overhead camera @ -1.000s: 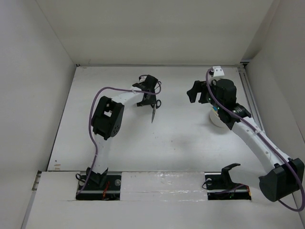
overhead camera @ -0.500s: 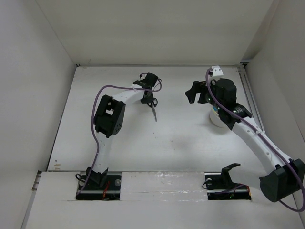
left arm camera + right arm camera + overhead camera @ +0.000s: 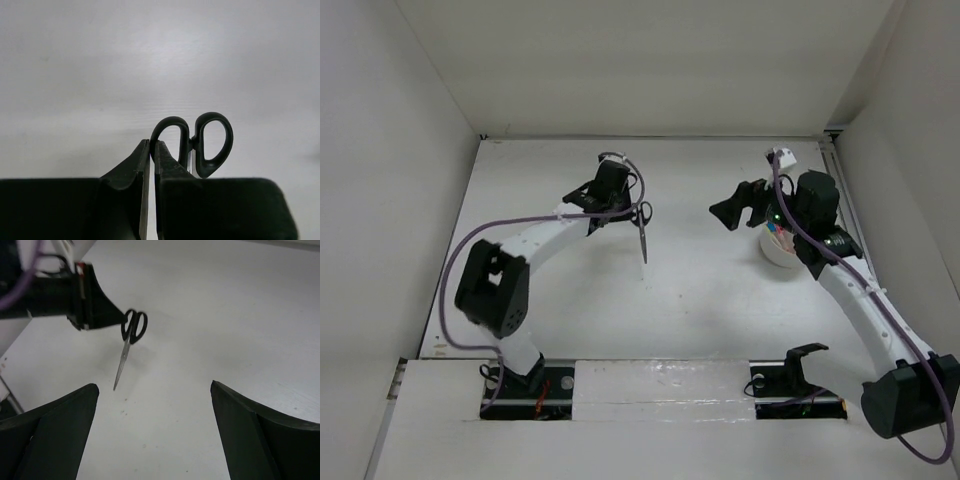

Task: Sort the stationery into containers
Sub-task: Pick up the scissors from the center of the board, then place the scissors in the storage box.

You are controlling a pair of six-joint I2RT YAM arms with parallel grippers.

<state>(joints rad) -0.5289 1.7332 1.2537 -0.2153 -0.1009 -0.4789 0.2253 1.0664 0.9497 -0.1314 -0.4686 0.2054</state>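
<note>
The black-handled scissors (image 3: 643, 232) hang blade-down above the table's middle. My left gripper (image 3: 626, 212) is shut on one handle ring. In the left wrist view the two finger pads (image 3: 161, 159) pinch the left ring of the scissors (image 3: 209, 142). In the right wrist view the scissors (image 3: 131, 332) dangle from the left gripper (image 3: 116, 318), tip pointing down and left. My right gripper (image 3: 733, 207) stands open, wide and with nothing in it (image 3: 154, 386), facing the scissors from the right. The round white tub (image 3: 778, 252) sits under the right arm, partly hidden, with coloured stationery (image 3: 779, 234) showing inside.
White walls close in the table at the back and both sides. A rail (image 3: 842, 190) runs along the right edge behind the tub. A black bracket (image 3: 792, 362) stands at the near edge by the right arm's base.
The left gripper closed on the scissors' handle and lifted them, and the arm's elbow swung out to the left. The right gripper opened wider and turned towards the scissors.
</note>
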